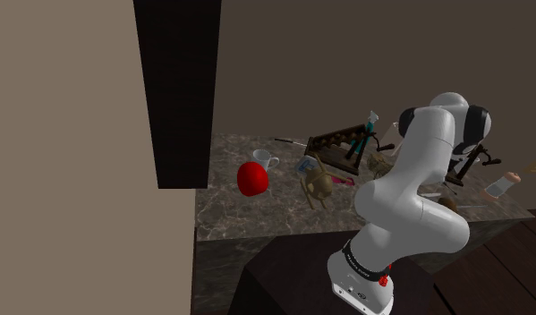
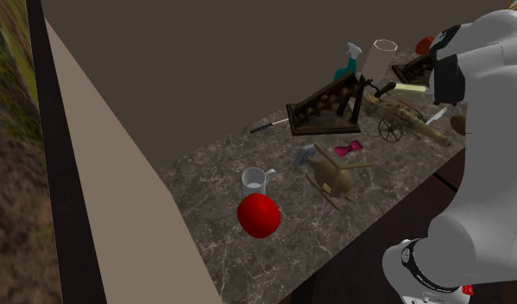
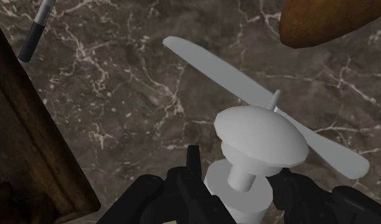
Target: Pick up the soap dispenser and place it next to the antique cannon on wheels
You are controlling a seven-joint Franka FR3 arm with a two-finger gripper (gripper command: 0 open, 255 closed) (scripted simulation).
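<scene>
**SOAP DISPENSER IN GRIPPER: BEARING TO CANNON**

Item: soap dispenser [image 3: 262, 137], plain white, pump-topped; seen from above in the wrist view, low and right of centre in that frame; resting on or raised just off the dark veined marble counter [image 3: 119, 95], cannot tell which.

Tool: gripper [image 3: 241, 191], all black; fingers [image 3: 182, 191] set against either side of the bottle's body below the pump head; no gap visible on either flank; judged to be pinching the bottle.

Neighbours: long pale blade [image 3: 214, 63] flat on the stone just beyond the dispenser, slanting from upper left to lower right of the wrist frame; rounded brown thing [image 3: 329, 22] in the upper right corner; dark wooden edge [image 3: 30, 159] down the left side.

Destination: antique cannon [image 2: 412, 117], brown barrel over a spoked wheel [image 2: 390, 129]; upper right of the second exterior view; long axis running from upper left to lower right of that frame.

Bearing: a pale blade, probably the same one, just right of the barrel there, at the edge of the white arm [image 2: 489, 69] that covers the hand; hence dispenser judged near the cannon's lower-right end, cannon lying toward that frame's left from the gripper.

Coming move, as a judgement: short carry leftward in that frame; set down upright on bare marble beside the wheel, alongside the barrel, not across it; little room between blade and barrel.
</scene>
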